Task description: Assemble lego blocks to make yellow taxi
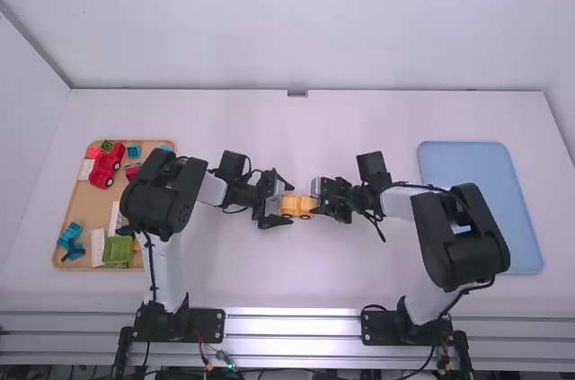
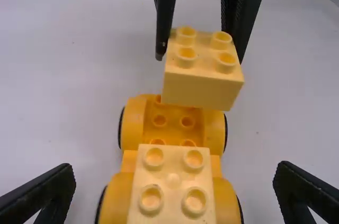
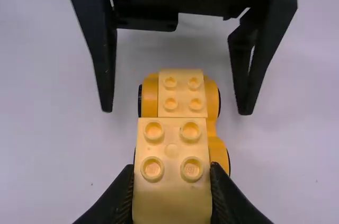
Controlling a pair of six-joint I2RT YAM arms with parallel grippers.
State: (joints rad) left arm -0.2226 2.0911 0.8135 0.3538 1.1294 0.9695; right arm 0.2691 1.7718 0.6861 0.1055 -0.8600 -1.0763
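Yellow chassis [image 2: 214, 131] stood on the table [image 1: 296, 281], first block [image 2: 173, 181] seated; our right gripper [image 2: 201, 56] pinched second block [image 2: 201, 87] above, left gripper [image 3: 176, 108] wide open, empty. We had, it seemed, only its seating left.

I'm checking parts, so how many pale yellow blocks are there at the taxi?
2: one block on the yellow wheeled base, another block held in the right gripper.

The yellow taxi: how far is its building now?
Done: one pale yellow block sits on one end of the wheeled base. In hand: the right gripper holds a second block above the base's bare studs. Remaining: seating it there, probably; whether more pieces should follow, I cannot tell.
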